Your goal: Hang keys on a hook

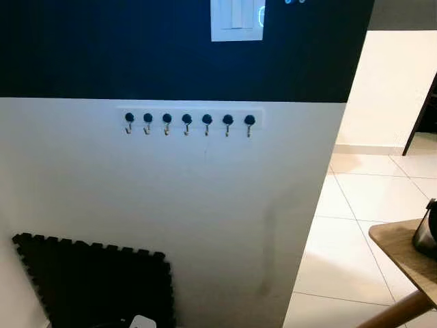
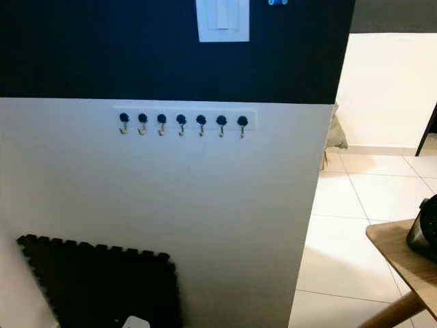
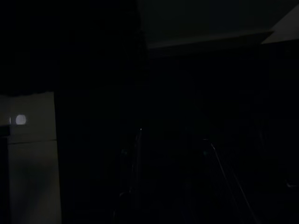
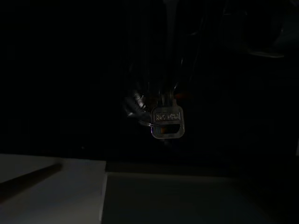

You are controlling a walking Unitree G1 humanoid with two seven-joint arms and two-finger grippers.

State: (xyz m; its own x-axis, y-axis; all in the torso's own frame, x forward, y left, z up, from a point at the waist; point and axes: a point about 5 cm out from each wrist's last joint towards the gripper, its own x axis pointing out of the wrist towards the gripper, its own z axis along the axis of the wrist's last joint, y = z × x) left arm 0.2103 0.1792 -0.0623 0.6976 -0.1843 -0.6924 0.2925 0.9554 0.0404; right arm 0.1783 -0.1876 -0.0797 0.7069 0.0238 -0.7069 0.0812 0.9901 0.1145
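Observation:
A white rail of several small hooks (image 1: 188, 121) with dark round knobs is fixed on the white lower part of a wall, just under its dark upper band. In the dim right wrist view, a silver key (image 4: 167, 123) on a ring dangles from my right gripper (image 4: 161, 100), which looks shut on the keys. The left wrist view is nearly black, and my left gripper (image 3: 177, 182) is only a faint outline there.
A white light switch (image 1: 236, 20) sits on the dark band above the hooks. A black foam mat (image 1: 95, 280) leans against the wall at lower left. The wall ends at a corner, with tiled floor (image 1: 355, 239) beyond. A wooden table (image 1: 406, 256) carrying a dark object (image 1: 427, 232) stands at right.

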